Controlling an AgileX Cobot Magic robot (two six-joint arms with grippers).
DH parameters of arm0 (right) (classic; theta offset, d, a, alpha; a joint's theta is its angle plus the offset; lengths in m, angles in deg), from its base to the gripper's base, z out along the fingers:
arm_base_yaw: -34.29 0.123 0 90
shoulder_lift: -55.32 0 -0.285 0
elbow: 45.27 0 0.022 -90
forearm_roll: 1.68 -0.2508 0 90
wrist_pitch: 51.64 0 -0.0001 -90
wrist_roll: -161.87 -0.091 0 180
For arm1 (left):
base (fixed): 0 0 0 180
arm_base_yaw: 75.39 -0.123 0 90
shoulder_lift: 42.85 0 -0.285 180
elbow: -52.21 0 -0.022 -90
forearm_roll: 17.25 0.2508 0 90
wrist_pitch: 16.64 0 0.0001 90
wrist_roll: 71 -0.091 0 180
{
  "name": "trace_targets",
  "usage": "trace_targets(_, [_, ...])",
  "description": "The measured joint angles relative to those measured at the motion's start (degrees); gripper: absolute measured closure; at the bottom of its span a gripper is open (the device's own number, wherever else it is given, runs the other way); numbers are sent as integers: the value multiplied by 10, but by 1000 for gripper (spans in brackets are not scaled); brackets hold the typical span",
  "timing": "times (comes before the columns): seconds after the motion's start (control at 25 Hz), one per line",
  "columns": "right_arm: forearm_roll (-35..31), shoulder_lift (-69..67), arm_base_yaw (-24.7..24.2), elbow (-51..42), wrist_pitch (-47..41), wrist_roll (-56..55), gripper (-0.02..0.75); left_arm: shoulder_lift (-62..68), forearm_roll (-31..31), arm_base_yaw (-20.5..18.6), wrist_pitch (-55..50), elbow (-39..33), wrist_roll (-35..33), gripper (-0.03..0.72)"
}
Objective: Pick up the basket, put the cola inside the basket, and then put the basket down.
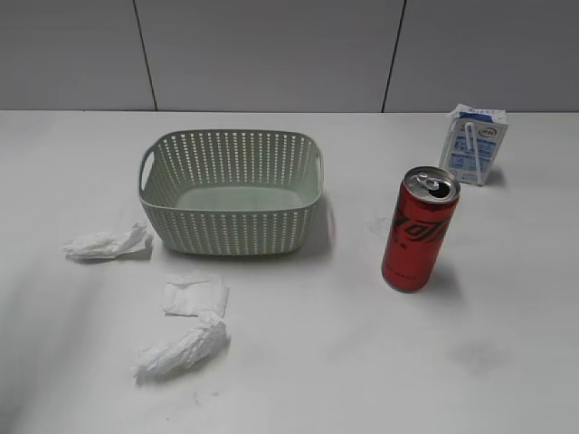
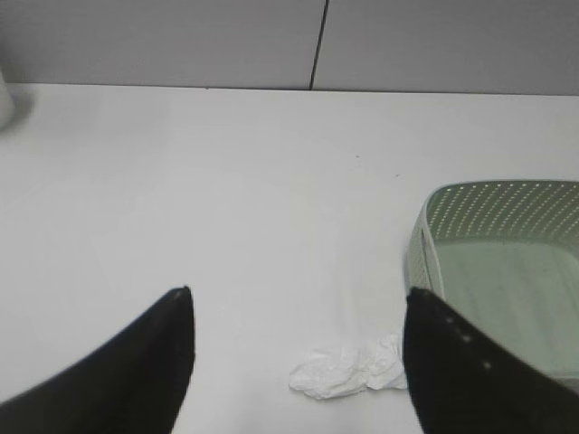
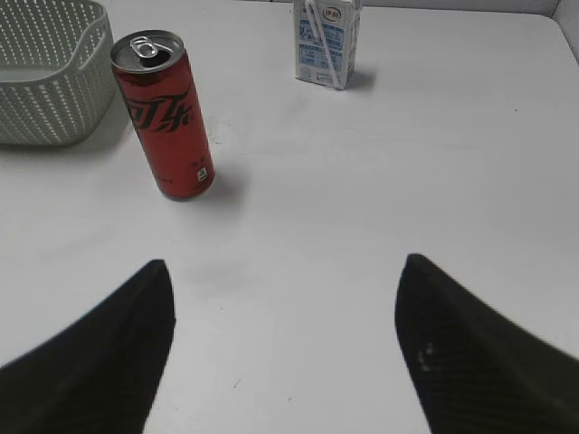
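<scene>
the pale green slotted basket (image 1: 231, 192) sits flat on the white table (image 1: 362, 362), its inside bare. the red cola can (image 1: 419, 229) stands upright to the right of the basket, apart from it, its silver top and pull tab showing. a small white-and-blue carton (image 1: 473, 143) stands beyond the can, farther from the basket. just left of the basket lies a crumpled tissue (image 1: 109, 242); in front of the basket lie a folded tissue (image 1: 194, 296) and another crumpled wad (image 1: 181, 350).

the left gripper (image 2: 298, 312) hangs over bare table left of the basket, jaws spread wide, nothing between them. the right gripper (image 3: 285, 280) hovers on the near side of the can, jaws likewise wide apart and holding nothing. neither arm appears in the exterior view.
</scene>
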Motion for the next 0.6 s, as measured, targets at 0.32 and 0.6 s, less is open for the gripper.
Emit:
trace_targets(0.32, [0, 0, 0, 0, 0, 0, 166, 221, 0, 28, -152, 211, 3, 144])
trace_targets(0.6, [0, 0, 0, 0, 0, 0, 166, 353, 84, 119, -198, 303, 95, 144])
